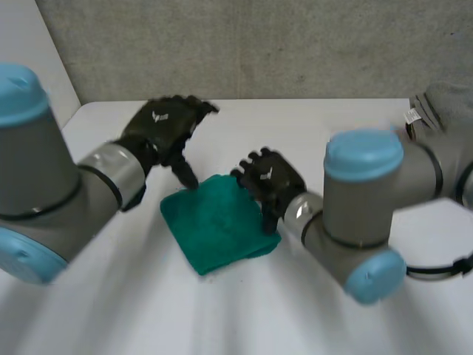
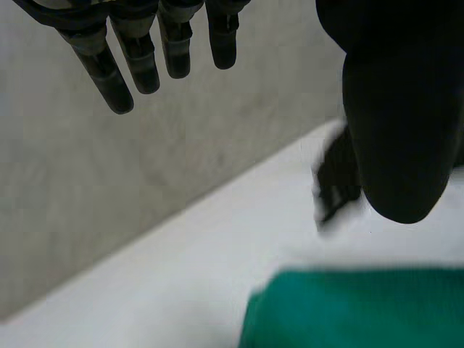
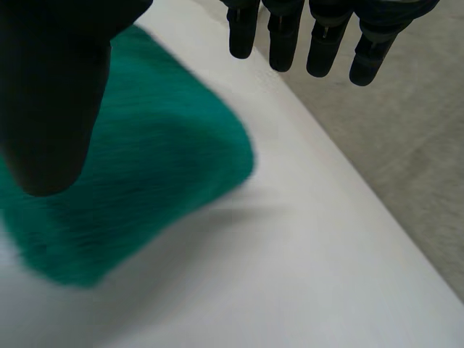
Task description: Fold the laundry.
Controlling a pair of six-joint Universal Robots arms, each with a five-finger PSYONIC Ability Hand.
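Note:
A green cloth [image 1: 218,222], folded into a small square, lies mid-table. My left hand [image 1: 166,126] hovers over its far left corner, fingers straight and thumb pointing down near that corner. In the left wrist view the straight fingers [image 2: 130,65] and thumb [image 2: 399,130] stand apart above the green cloth [image 2: 362,312] and hold nothing. My right hand [image 1: 270,181] is at the cloth's right edge, just above it. In the right wrist view its fingers [image 3: 312,36] and thumb [image 3: 51,94] are spread over the green cloth [image 3: 145,174], not gripping it.
A grey garment [image 1: 447,103] with a white label [image 1: 412,116] lies at the table's far right. The white table [image 1: 111,296] ends at a grey wall [image 1: 295,44] behind. Both arms flank the cloth.

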